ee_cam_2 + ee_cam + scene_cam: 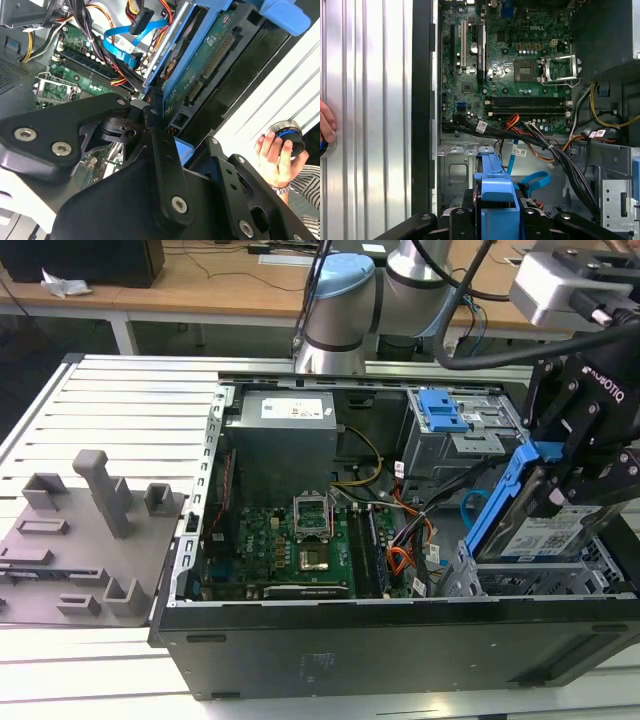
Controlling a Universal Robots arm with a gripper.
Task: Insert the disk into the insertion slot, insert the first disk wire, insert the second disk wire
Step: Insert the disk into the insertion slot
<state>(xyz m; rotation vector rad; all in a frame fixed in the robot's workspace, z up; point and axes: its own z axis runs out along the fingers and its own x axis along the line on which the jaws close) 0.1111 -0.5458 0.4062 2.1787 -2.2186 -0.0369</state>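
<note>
Light was bright and even; the slatted worktop (pixel 292 80) glared white in the second wrist view, and the computer case (pixel 400 640) lay shadowed inside.

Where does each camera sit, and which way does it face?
Exterior view: off the arm, looking down into the open computer case; shows the arm and the gripper holding the disk tilted above the insertion slot.
Second wrist view: on the wrist, looking along the gripper's fingers at the disk's circuit-board side.
First wrist view: on the wrist, looking past the gripper down on the motherboard.
Shared: both wrist views show the second disk wire and a person's hand.
</note>
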